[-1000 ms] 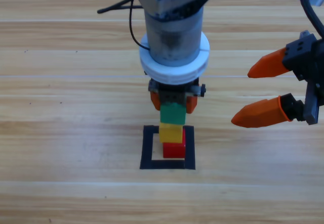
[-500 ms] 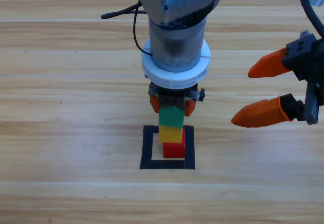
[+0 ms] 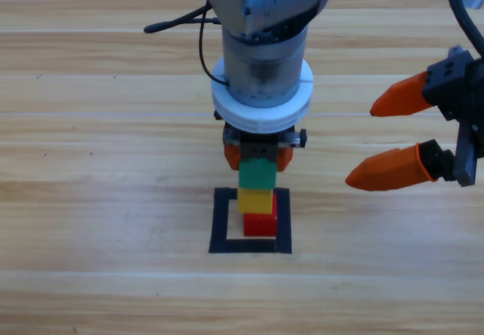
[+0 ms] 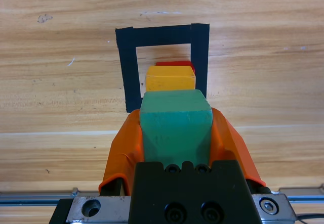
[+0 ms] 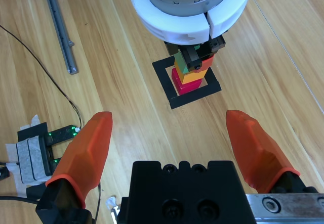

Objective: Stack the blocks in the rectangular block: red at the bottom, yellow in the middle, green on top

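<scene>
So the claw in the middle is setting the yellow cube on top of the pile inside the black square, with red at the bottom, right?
Not quite: the left claw holds the green cube on top. The yellow cube sits in the middle, above the red cube, inside the black tape square. The left wrist view shows this best.

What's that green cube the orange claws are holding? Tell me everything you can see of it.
The green cube is a small, plain teal-green block with softly rounded edges and a matte, painted look. It is held upright as the top block for a three-block stack, just above the yellow cube, which sits on the red cube inside the black tape rectangle. The left gripper comes down from above, its orange jaws against the cube's two opposite sides.
</scene>
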Motion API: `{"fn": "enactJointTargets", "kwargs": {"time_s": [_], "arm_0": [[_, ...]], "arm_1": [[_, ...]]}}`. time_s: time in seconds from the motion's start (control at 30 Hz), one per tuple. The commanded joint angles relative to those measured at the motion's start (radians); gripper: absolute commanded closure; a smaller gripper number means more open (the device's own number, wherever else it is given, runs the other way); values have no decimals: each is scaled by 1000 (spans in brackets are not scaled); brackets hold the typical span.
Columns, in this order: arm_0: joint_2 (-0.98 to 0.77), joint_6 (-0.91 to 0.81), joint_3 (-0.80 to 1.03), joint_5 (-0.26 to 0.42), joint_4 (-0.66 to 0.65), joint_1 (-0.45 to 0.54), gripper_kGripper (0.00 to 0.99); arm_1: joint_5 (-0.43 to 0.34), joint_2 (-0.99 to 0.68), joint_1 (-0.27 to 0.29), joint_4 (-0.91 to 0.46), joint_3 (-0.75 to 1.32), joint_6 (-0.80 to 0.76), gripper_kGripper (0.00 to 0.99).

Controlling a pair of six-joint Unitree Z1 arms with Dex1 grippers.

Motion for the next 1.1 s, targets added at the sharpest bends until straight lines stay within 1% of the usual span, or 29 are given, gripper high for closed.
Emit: {"fn": "enactJointTargets", "kwargs": {"time_s": [0.03,0.23,1.1], "arm_0": [[16,-39,7,24,3,1,950],[18,-42,6,32,1,5,950],[59,-35,4,25,-24,7,950]], "arm_1": [[-5,-45,-25,15,26,-5,0],[-7,-45,-25,13,21,-3,0],[-7,-45,-26,13,28,-3,0]]}}
